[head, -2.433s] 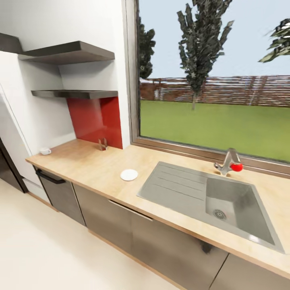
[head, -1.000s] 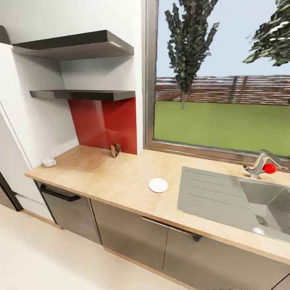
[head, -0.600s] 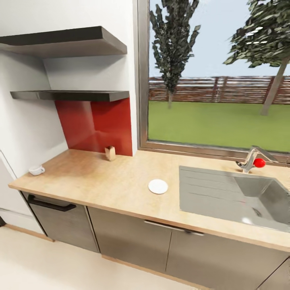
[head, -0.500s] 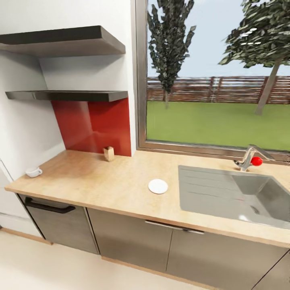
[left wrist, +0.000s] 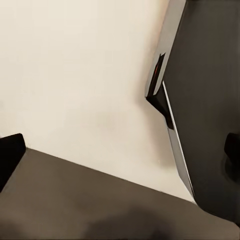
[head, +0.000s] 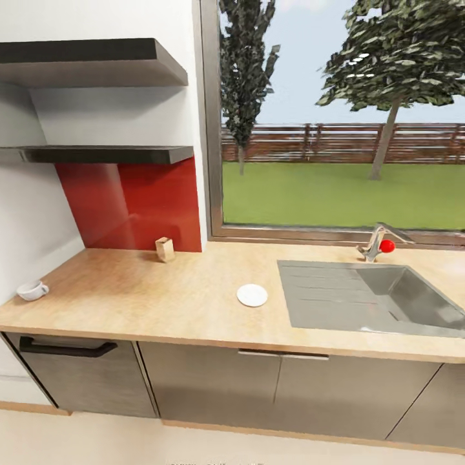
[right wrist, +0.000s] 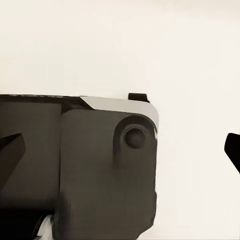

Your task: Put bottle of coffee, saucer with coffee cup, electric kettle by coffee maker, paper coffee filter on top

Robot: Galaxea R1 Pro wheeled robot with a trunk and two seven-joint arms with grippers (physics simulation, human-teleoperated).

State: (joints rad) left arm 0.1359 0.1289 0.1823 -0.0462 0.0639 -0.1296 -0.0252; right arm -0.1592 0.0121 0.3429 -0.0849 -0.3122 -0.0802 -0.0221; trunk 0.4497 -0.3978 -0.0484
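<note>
We're facing the bench (head: 161,303), pale wood-look top w/ steel sink (head: 387,303) on the right under the window. Task things we can see: the saucer (head: 252,295), lying flat just beside the sink's drainboard, nothing on it; the coffee cup (head: 31,290), at the far left end of the bench near the wall, well apart from the saucer. A small tan block-like item (head: 165,249) stands by the red backsplash; can't tell what it is. The two dark shelves (head: 110,154) look bare from this angle.

Handling, as we judge it: the cup is light, stiff, glazed so prob. slippery, and would chip if dropped. Best hold is across the rim or wall opposite the handle, w/ a modest squeeze. The saucer is thin and flat against the top, so it's hard to get fingers under; sliding it to the bench edge or pinching the rim at an angle looks safer.

Left gripper and right gripper: the wrist views give dark robot bodywork over pale floor and dark finger tips at the frame edges, set wide apart, holding nothing.
</note>
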